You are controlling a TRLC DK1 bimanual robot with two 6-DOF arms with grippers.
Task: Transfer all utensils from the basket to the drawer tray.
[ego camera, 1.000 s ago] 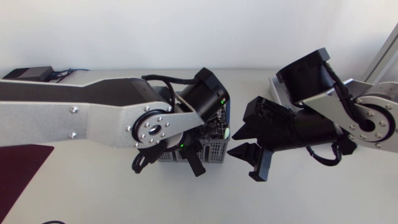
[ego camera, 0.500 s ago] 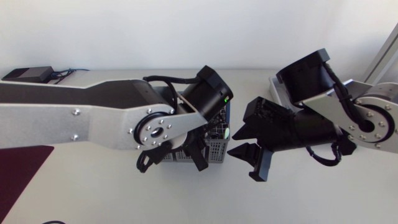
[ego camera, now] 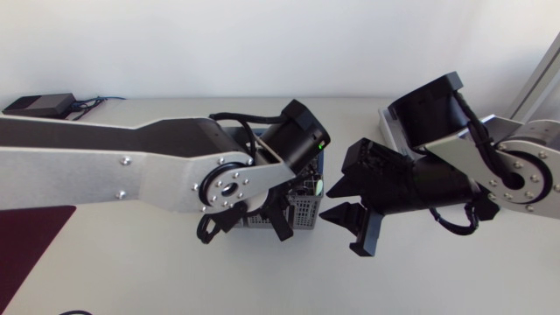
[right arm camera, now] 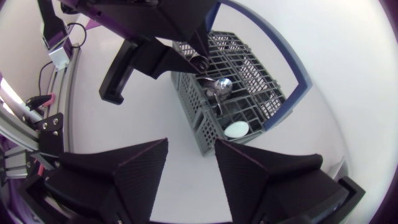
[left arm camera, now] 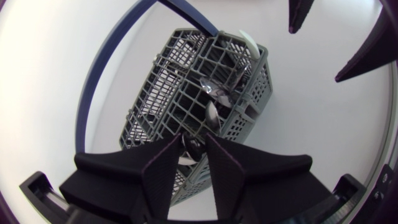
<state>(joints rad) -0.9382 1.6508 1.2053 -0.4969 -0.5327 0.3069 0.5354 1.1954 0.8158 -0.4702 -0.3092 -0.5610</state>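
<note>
Step in hand: picking utensil out of basket [ego camera: 302, 210] at centre of tabletop [ego camera: 157, 280].
Left tool [left arm camera: 194, 142] over basket's near compartment, gap narrow, dark utensil end [left arm camera: 195, 148] between tips. Contact unclear, so grip not confirmed.
Metal spoon [left arm camera: 211, 115] and white spoon [left arm camera: 249, 43] stand in basket.
Right tool [ego camera: 339, 204] at 3 o'clock of basket, spread wide, empty.
Grey rim at 2 o'clock is probably drawer tray [ego camera: 389, 122], mostly hidden by right arm.
Next move calls for: closing on handle, lifting straight up clear of grid, carrying toward 2 o'clock.
</note>
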